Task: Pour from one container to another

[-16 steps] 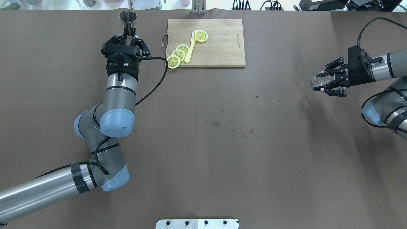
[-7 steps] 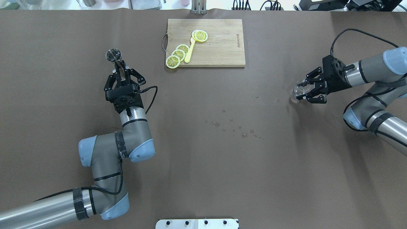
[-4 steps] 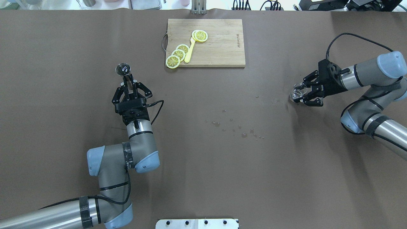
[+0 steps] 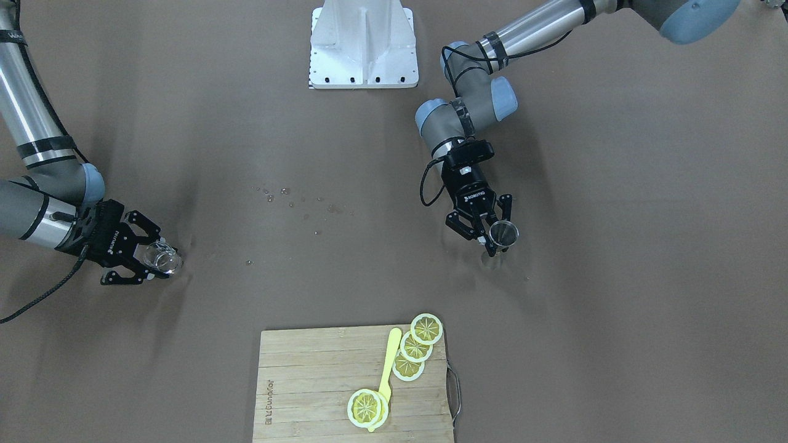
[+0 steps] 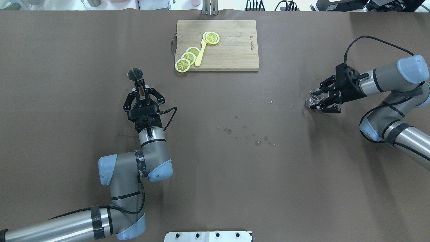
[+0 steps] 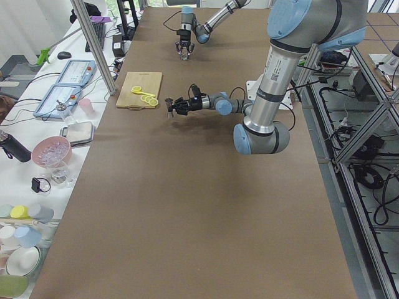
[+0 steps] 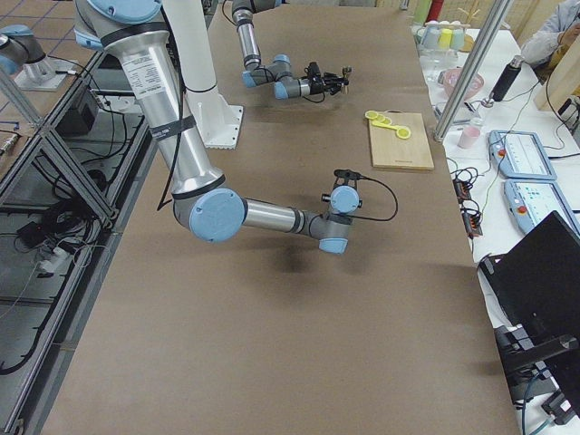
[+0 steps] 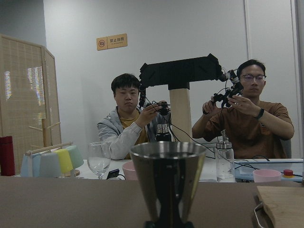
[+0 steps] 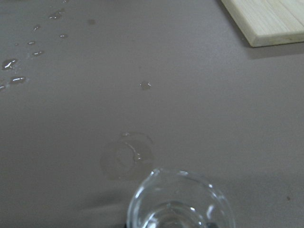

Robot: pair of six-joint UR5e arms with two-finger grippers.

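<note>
Where countable from overhead: one left pincer [image 5: 142, 91], one right pincer [image 5: 317, 99], one steel jigger [image 5: 135, 74], one clear glass [image 5: 311, 99], one cutting board [image 5: 231, 50], one yellow spoon [image 5: 200, 55], four lemon slices [image 5: 183, 65], perhaps a fifth under the farthest. Left pincer: clamped on jigger's waist, bowl upright beyond fingertips. Right pincer: opening round glass, set down between fingers. Since earlier: left drawn back from far tabletop [image 5: 215, 174] edge, right shifted inward.
</note>
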